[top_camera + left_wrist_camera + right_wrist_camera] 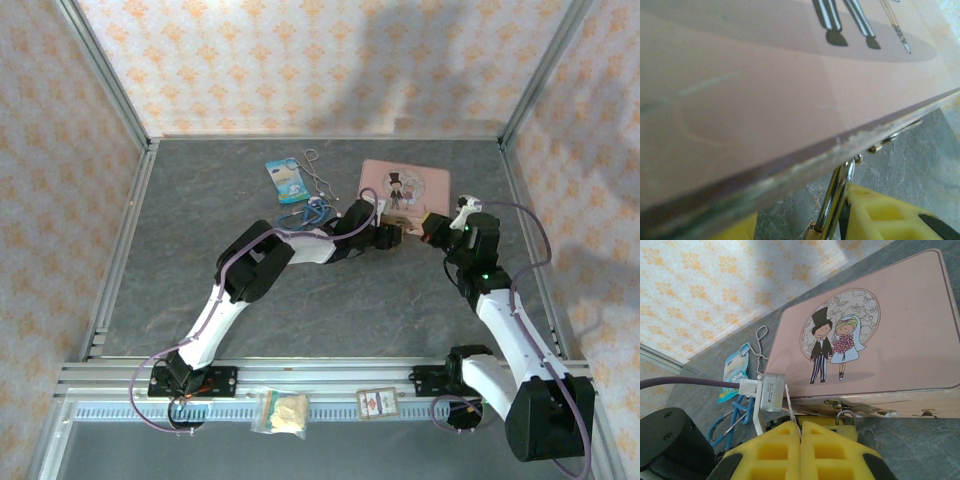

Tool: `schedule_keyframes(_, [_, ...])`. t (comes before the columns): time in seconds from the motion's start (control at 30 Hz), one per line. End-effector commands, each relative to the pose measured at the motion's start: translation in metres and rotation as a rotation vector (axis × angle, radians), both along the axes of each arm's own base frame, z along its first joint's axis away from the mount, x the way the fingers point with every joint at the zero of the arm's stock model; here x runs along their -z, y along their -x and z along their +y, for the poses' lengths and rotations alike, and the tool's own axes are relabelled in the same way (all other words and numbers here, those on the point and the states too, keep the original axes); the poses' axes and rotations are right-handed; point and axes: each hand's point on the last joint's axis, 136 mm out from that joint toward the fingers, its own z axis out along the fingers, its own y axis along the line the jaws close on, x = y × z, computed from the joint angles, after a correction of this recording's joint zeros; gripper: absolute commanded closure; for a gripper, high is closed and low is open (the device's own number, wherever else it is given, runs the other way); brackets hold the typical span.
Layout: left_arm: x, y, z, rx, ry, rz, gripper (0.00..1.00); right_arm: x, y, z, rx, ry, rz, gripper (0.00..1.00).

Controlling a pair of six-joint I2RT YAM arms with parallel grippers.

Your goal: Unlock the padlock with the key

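Right gripper: closed tight, with a thin silver key pinched in the seam between its yellow fingers; the blade sticks up toward the tin.
Left gripper: at the tin's front edge, jaws part-way apart on either side of the padlock. One yellow finger is just beside the shackle, and bare table shows between the shackle and the other finger.
Padlock: hangs by its silver shackle from the hasp on the tin's front wall, just beyond the right gripper's tips.
Pink tin: lies flat with its lid closed, a cartoon bride and groom on top.
Table: grey; a blue-handled tool, a blue packet and a wire loop lie left of the tin.
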Motion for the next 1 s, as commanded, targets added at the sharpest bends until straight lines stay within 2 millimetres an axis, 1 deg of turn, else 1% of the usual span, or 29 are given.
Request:
schedule_keyframes(0.0, [0.029,0.028,-0.012,0.033,0.007,0.094,0.55,-0.006,0.0,0.001,-0.004,-0.018,-0.025,1.0])
schedule_keyframes(0.07, [0.028,0.029,-0.012,0.026,0.015,0.092,0.55,-0.006,0.0,0.001,-0.005,-0.021,-0.023,1.0])
schedule_keyframes(0.17, [0.031,0.029,-0.014,0.028,0.011,0.097,0.58,-0.006,-0.001,0.002,-0.007,-0.026,-0.023,1.0])
schedule_keyframes(0.3, [0.037,0.029,-0.017,0.042,-0.001,0.115,0.7,-0.004,-0.001,0.002,-0.008,-0.027,-0.014,1.0])
schedule_keyframes(0.43, [0.035,0.03,-0.017,0.044,0.0,0.12,0.81,0.005,0.001,0.003,-0.007,-0.037,0.007,1.0])
schedule_keyframes(0.53, [0.027,0.029,-0.017,0.033,0.014,0.127,0.9,0.014,0.002,0.005,-0.016,-0.056,0.026,1.0])
schedule_keyframes(0.6, [0.018,0.025,-0.016,0.016,0.037,0.134,0.99,0.02,0.002,0.006,-0.02,-0.069,0.039,1.0])
schedule_keyframes(0.63, [0.013,0.023,-0.016,0.007,0.053,0.137,1.0,0.024,0.003,0.005,-0.018,-0.075,0.046,1.0])
schedule_keyframes(0.77, [-0.018,0.011,-0.012,-0.049,0.184,0.157,1.0,0.044,0.008,0.006,-0.027,-0.143,0.084,1.0])
schedule_keyframes(0.97, [-0.063,-0.012,0.006,-0.144,0.442,0.214,1.0,0.064,0.022,0.02,-0.12,-0.286,0.108,1.0])
